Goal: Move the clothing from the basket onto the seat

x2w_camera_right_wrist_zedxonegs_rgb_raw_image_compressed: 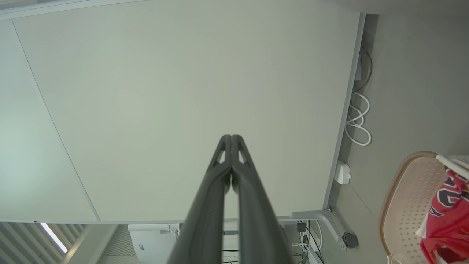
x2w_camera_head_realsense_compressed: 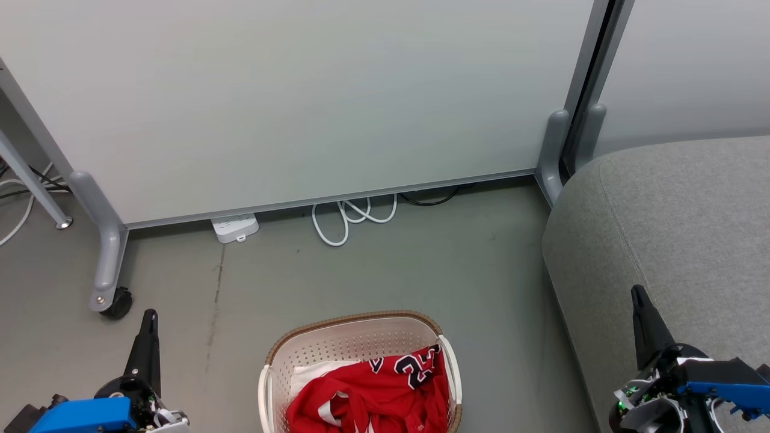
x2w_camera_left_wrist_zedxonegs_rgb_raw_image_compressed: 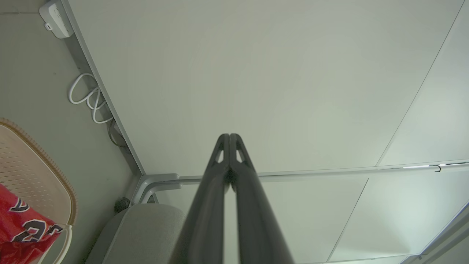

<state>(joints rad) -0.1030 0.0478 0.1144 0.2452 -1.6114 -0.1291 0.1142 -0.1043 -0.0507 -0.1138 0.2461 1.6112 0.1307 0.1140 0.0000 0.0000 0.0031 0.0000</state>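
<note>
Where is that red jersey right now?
The jersey lies in the basket on the floor, at the bottom middle of the head view, with the sofa to its right.

Close up, the robot's left gripper and right gripper: long, dark, tapering fingers with small triangular cut-outs near the tips, bright blue wrist casings, white cable loops, and green glints at the right wrist.

the left tool, tips pressed together, points at a pale panel; the basket holds red clothing.
</note>
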